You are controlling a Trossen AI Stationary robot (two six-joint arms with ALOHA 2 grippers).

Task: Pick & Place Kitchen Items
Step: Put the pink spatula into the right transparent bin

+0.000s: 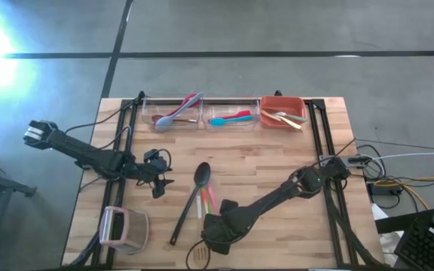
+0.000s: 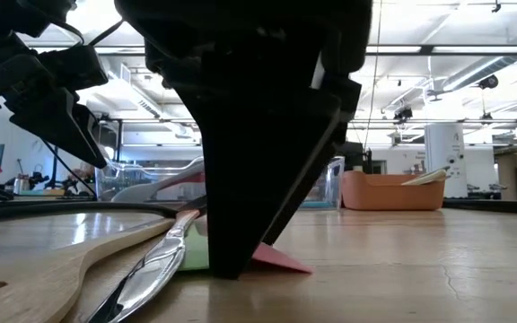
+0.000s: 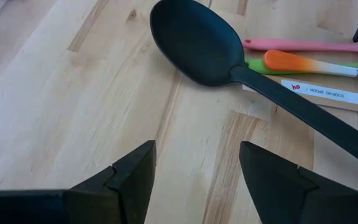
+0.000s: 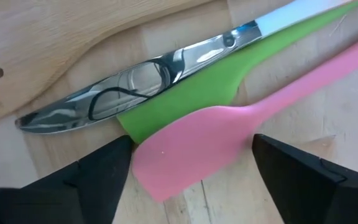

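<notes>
Right pincer (image 4: pixel 191 168) hangs with fingers apart over the pink silicone spatula blade (image 4: pixel 197 146). Soft, floppy and light, I'd say; better grab the stiffer handle. Left pincer (image 3: pixel 194 177) waits spread apart near the black plastic spoon (image 3: pixel 197 40).

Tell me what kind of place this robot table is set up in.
Probably a lab or industrial workshop, not a kitchen: the low view shows exposed ceiling ducts and lights, the high view shows a bare concrete floor, and cables trail off the wooden table.

A grey concrete floor (image 1: pixel 224 30) with dark seams surrounds the wooden table (image 1: pixel 277 162). Beyond the table, ceiling lights (image 2: pixel 196 56) and pipes run overhead.
</notes>
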